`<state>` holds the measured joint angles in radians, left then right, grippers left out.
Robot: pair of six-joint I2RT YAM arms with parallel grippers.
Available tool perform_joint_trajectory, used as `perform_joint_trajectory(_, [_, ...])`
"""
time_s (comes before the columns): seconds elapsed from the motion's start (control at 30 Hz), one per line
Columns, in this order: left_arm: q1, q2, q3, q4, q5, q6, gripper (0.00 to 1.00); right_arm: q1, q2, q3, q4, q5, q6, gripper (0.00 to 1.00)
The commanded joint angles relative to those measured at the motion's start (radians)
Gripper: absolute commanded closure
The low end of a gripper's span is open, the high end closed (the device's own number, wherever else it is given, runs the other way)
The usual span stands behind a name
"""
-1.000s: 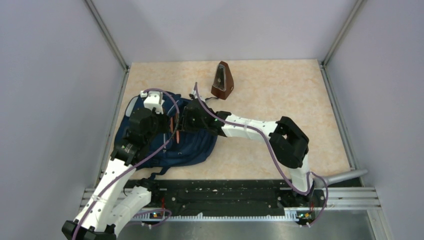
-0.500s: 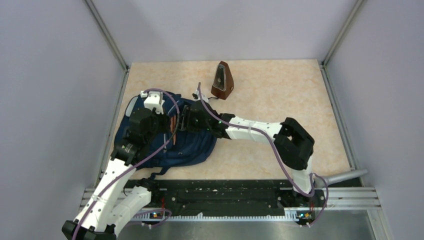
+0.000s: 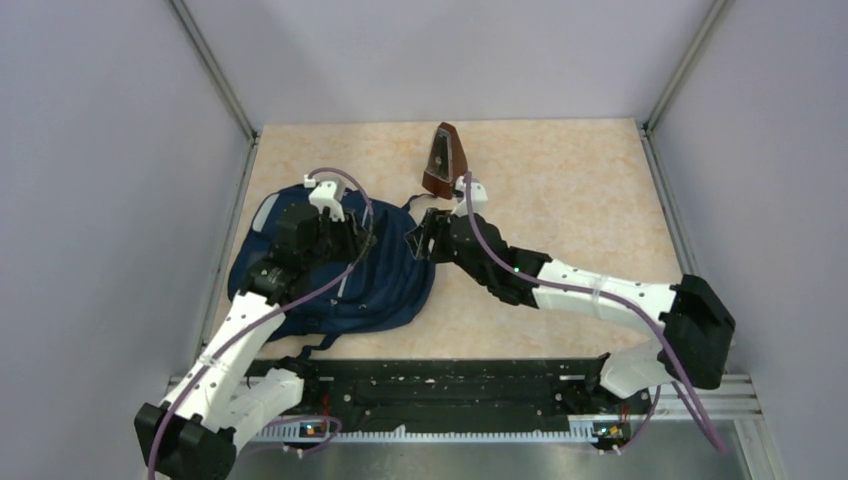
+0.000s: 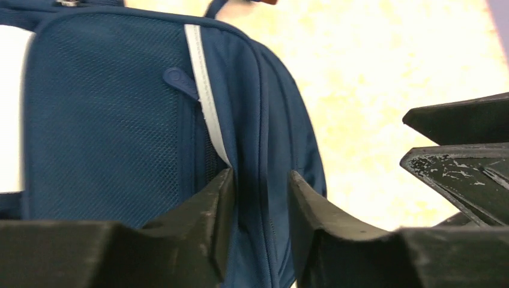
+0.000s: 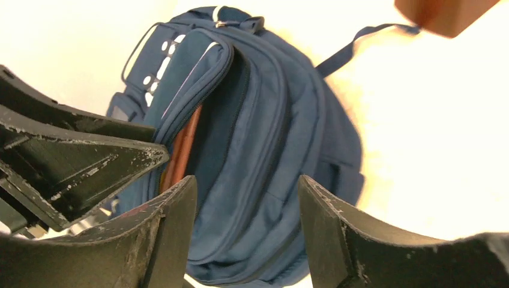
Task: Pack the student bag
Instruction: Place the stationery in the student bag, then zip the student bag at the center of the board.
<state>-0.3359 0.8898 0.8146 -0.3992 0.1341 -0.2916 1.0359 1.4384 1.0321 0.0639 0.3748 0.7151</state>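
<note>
Bench (image 3: 560, 180): bag (image 3: 392, 285) lies flat at left, one pocket agape (brown item (image 5: 180, 150) inside). Metronome (image 3: 445, 160) stands upright just beyond. Left tool (image 4: 259, 180) over the bag and right tool (image 5: 246, 186) beside it are both released, nothing held. Likely next: grip the metronome low and squarely, and spread the pocket first.

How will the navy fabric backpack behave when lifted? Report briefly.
Probably floppy: the navy fabric backpack lies slumped flat, so it should sag from one grip point. Its open pocket shows a brown item that might slip out if tilted.
</note>
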Motion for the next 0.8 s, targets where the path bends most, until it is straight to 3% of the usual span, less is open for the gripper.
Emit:
perform_joint_trajectory(0.0, [-0.016,0.012,-0.024,0.204,0.193,-0.163,0.51,0.001,-0.084,-0.064,0.060,0.078,-0.151,0.35])
perform_joint_trajectory(0.1, [-0.017,-0.021,-0.055,0.216,0.150,-0.190,0.33,-0.001,-0.083,-0.070,0.052,0.036,-0.178,0.30])
perform_joint_trajectory(0.2, [-0.018,-0.104,-0.067,0.169,0.052,-0.202,0.25,-0.006,-0.055,-0.074,0.062,-0.040,-0.172,0.29])
perform_joint_trajectory(0.53, [-0.017,-0.313,-0.098,-0.120,-0.192,-0.279,0.20,-0.026,0.096,-0.073,0.082,-0.219,-0.027,0.29])
perform_joint_trajectory(0.77, [-0.017,-0.411,-0.130,-0.215,-0.238,-0.357,0.16,-0.045,0.143,-0.128,0.101,-0.264,0.085,0.34])
